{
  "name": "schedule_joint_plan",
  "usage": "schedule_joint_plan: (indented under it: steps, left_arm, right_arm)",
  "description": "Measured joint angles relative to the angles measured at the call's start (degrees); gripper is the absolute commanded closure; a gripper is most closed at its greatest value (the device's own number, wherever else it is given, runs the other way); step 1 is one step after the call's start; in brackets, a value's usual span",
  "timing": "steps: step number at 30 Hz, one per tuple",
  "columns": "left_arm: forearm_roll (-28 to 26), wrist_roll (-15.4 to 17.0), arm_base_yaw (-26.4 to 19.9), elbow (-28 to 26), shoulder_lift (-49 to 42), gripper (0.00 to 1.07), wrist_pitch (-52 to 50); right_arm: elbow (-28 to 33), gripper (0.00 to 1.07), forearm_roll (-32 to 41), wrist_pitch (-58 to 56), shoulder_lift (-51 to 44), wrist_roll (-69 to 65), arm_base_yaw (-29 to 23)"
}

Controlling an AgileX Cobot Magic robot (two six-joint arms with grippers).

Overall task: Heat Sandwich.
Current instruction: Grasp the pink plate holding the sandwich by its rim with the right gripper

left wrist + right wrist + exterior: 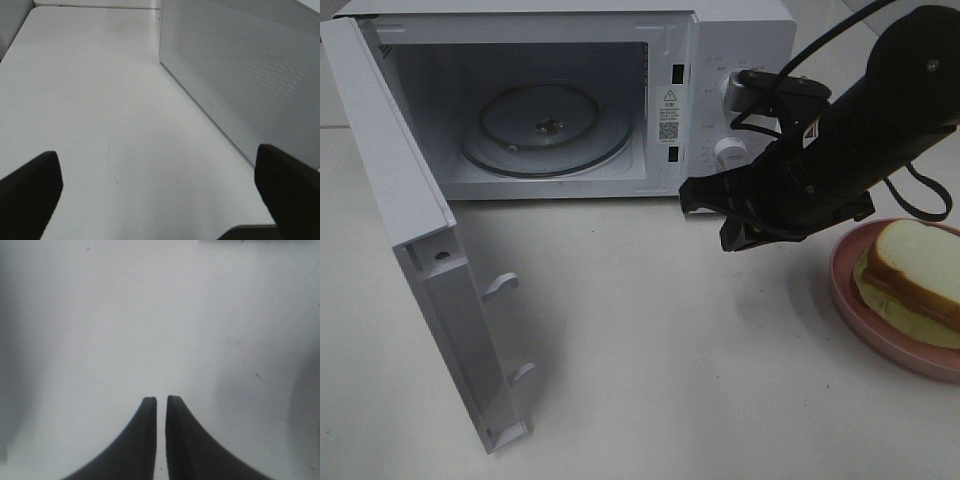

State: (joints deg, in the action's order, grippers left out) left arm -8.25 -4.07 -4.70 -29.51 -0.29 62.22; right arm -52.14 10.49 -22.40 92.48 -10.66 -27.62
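Microwave [720,40] stands open; sandwich [917,262] on plate [865,322], right.
Right gripper [161,402] between them, fingers nearly pressed together (nothing held); left gripper [157,165] fingers spread wide, empty.

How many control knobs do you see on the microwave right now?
2. The upper knob is on the microwave panel, partly behind the right arm; the lower knob sits just below it. The arm could hide others.
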Motion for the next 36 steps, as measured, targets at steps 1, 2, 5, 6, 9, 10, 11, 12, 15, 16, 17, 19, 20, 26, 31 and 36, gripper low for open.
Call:
schedule_joint_plan:
  steps: [1, 2, 5, 6, 9, 10, 11, 12, 15, 16, 17, 19, 20, 26, 31, 36]
  left_arm:
    - [0.00, 0.00, 0.00, 0.00, 0.00, 0.09, 0.00]
    - [0.00, 0.00, 0.00, 0.00, 0.00, 0.09, 0.00]
    - [0.00, 0.00, 0.00, 0.00, 0.00, 0.09, 0.00]
    - [0.00, 0.00, 0.00, 0.00, 0.00, 0.09, 0.00]
    - [0.00, 0.00, 0.00, 0.00, 0.00, 0.09, 0.00]
    - [0.00, 0.00, 0.00, 0.00, 0.00, 0.09, 0.00]
    - [0.00, 0.00, 0.00, 0.00, 0.00, 0.09, 0.00]
    - [0.00, 0.00, 0.00, 0.00, 0.00, 0.09, 0.00]
    - [0.00, 0.00, 0.00, 0.00, 0.00, 0.09, 0.00]
    - [0.00, 0.00, 0.00, 0.00, 0.00, 0.09, 0.00]
    - [0.00, 0.00, 0.00, 0.00, 0.00, 0.09, 0.00]
    - [0.00, 0.00, 0.00, 0.00, 0.00, 0.09, 0.00]
    - [0.00, 0.00, 0.00, 0.00, 0.00, 0.09, 0.00]
    - [0.00, 0.00, 0.00, 0.00, 0.00, 0.09, 0.00]
    - [0.00, 0.00, 0.00, 0.00, 0.00, 0.09, 0.00]
    - [0.00, 0.00, 0.00, 0.00, 0.00, 0.09, 0.00]
  right_arm:
    - [-0.34, 1.00, 0.92, -1.49, 0.00, 3.27, 0.00]
    - [-0.34, 1.00, 0.92, -1.49, 0.00, 3.27, 0.00]
    - [-1.72, 0.99, 2.41, -7.56, 0.00, 15.30, 0.00]
    - [-2.29, 0.99, 2.29, -10.60, 0.00, 20.74, 0.00]
    - [-2.69, 0.97, 2.18, -13.06, 0.00, 24.29, 0.00]
    - [-2.81, 0.97, 2.18, -15.01, 0.00, 26.13, 0.00]
    - [-2.81, 0.97, 2.18, -15.01, 0.00, 26.13, 0.00]
    - [-2.81, 0.96, 1.95, -15.99, 0.00, 26.47, 0.00]
    - [-2.81, 0.93, 1.66, -18.39, 0.00, 27.04, 0.00]
    - [-2.81, 0.93, 1.66, -18.39, 0.00, 27.04, 0.00]
    - [-2.81, 0.91, 1.32, -19.02, 0.00, 27.04, 0.00]
    - [-2.92, 0.85, -0.29, -20.74, 0.00, 26.99, 0.11]
    - [-2.92, 0.85, -0.29, -20.74, 0.00, 26.99, 0.11]
    - [-2.92, 0.59, -1.26, -23.26, -1.83, 26.13, 3.55]
    - [-2.92, 0.23, -4.18, -23.43, -5.90, 25.73, 6.30]
    - [-2.92, 0.05, -6.36, -24.98, -9.40, 25.21, 8.42]
